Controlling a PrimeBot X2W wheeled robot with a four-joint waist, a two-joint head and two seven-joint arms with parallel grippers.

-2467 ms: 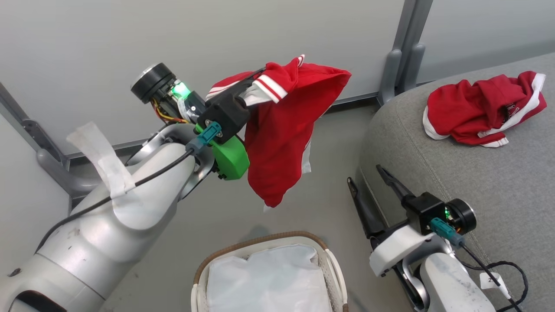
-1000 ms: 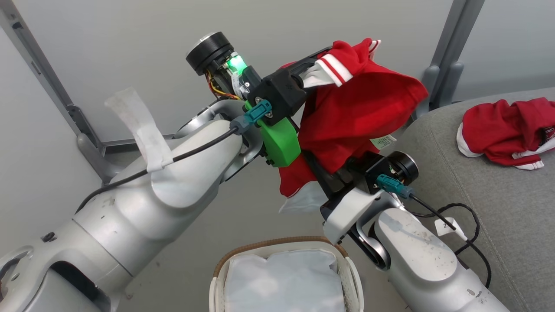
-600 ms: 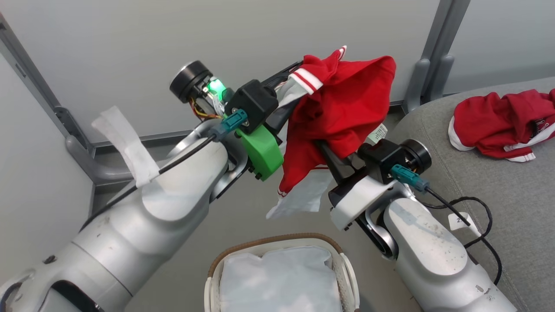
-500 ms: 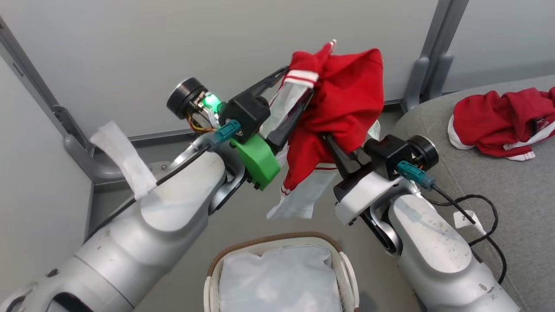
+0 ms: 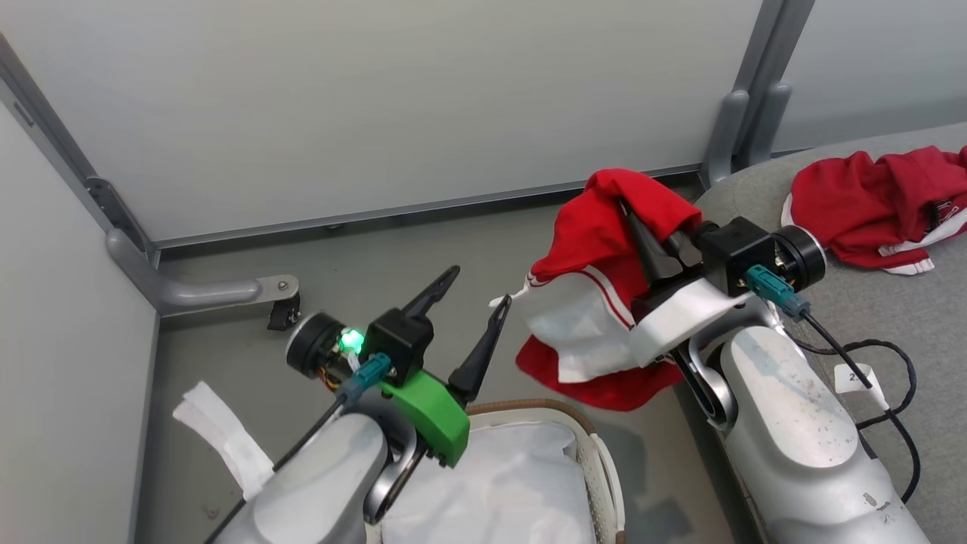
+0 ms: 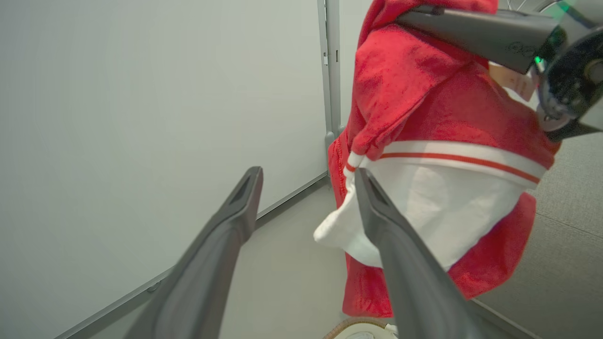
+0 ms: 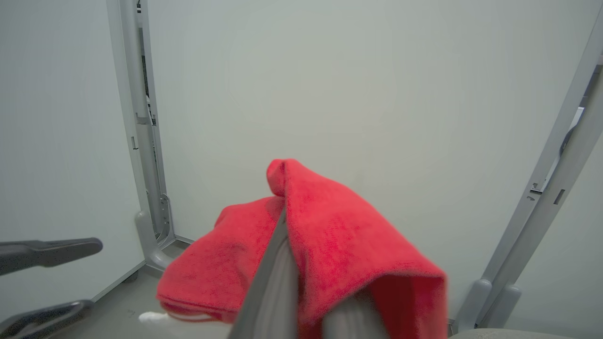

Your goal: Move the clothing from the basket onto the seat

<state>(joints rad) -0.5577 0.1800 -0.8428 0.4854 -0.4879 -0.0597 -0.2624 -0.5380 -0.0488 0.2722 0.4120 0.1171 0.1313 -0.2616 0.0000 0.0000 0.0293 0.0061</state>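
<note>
Nearest me, the basket (image 5: 529, 409) sits low at centre with its white liner (image 5: 498, 483) inside. Just above its left rim my left gripper (image 5: 479, 285) has its fingers spread wide and holds nothing. Further right, my right gripper (image 5: 634, 219) has its fingers drawn close on a red garment (image 5: 597, 249). The garment hangs over the floor (image 5: 378, 249), just left of the seat (image 5: 891, 317). Far right, a second garment (image 5: 861, 204) lies on the seat.

My worry is the hold. The cloth looks pinched, but a quick swing right could still slide it onto the floor short of the cushion. Its white corner also hangs near my left fingertip and could catch there.

I count two red garments, one basket, one seat and two grippers.
</note>
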